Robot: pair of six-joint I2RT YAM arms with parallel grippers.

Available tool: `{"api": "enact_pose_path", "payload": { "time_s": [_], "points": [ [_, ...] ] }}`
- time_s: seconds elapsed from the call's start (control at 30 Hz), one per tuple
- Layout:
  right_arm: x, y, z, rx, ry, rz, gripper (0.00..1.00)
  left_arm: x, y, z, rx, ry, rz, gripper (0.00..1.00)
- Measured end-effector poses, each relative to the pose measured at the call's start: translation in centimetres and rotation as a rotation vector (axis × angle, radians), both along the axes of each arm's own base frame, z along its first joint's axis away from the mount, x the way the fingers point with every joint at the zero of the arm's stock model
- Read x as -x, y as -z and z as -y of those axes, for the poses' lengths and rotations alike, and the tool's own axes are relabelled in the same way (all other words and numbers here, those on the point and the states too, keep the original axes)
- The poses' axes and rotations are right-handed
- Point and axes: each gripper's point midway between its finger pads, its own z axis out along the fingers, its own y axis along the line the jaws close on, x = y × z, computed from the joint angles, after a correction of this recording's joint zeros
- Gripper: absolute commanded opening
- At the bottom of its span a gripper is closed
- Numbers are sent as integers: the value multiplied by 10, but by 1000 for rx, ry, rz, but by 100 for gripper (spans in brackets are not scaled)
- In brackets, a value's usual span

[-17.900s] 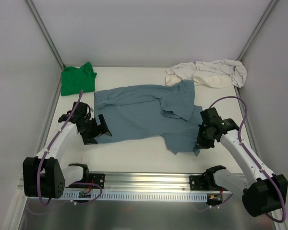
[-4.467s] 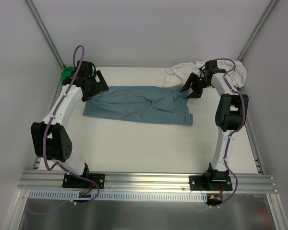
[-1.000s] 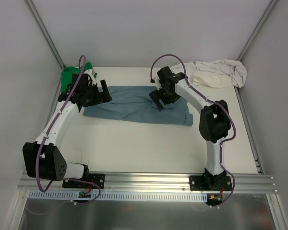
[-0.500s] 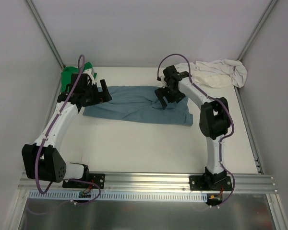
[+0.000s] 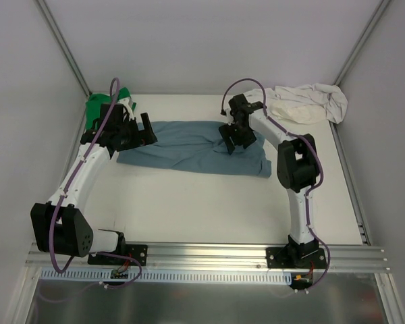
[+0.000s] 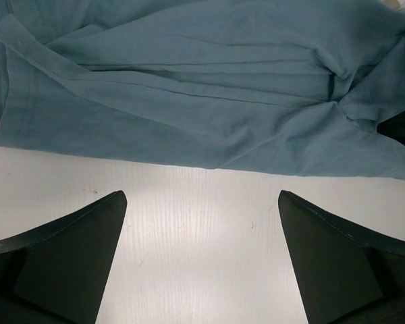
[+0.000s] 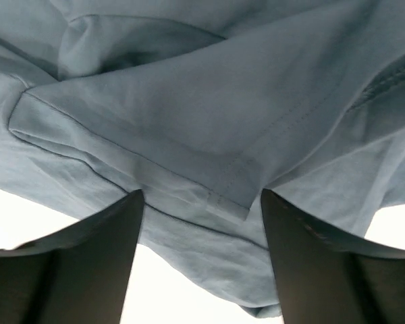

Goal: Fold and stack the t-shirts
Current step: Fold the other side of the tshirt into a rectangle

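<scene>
The slate-blue t-shirt [image 5: 182,152] lies folded into a long band across the middle of the table. My right gripper [image 5: 228,143] is down on its right part. In the right wrist view its fingers [image 7: 108,236] stand apart astride a stitched hem fold of the blue cloth [image 7: 189,101], the gripper [image 7: 201,197] open around it. My left gripper [image 5: 147,129] hovers at the band's left end. It is wide open [image 6: 201,196] over bare table, and the blue shirt [image 6: 189,101] lies just beyond its tips. The green t-shirt [image 5: 96,108] sits at the back left, and the cream t-shirt [image 5: 304,101] lies crumpled at the back right.
White walls with metal frame posts [image 5: 64,54] close in the table on the left, back and right. An aluminium rail [image 5: 209,256] carrying both arm bases runs along the near edge. White table top [image 5: 202,202] lies between the rail and the blue shirt.
The right gripper has moved toward the back and left on the blue shirt. The left arm has risen and moved toward the back.
</scene>
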Motion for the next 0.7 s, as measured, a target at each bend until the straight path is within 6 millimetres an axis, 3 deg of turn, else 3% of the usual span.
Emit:
{"api": "enact_pose_path", "payload": {
  "time_s": [0.1, 0.13, 0.17, 0.2, 0.5, 0.7],
  "points": [
    [1, 1, -2, -15, 8, -10, 52, 1, 1, 0, -2, 1, -4, 99],
    [1, 1, -2, -21, 9, -13, 32, 1, 1, 0, -3, 1, -5, 99],
    [1, 1, -3, -27, 6, -15, 5, 1, 1, 0, -3, 1, -6, 99],
    [1, 1, -3, -34, 12, -18, 0, 1, 1, -1, -4, 1, -7, 99],
    [-4, -1, 2, -55, 40, -19, 0, 3, 2, -1, -8, 1, -13, 99],
    [-23, -27, -6, -89, 42, 50, 0, 3, 2, -1, -9, 2, -13, 99]
  ]
}}
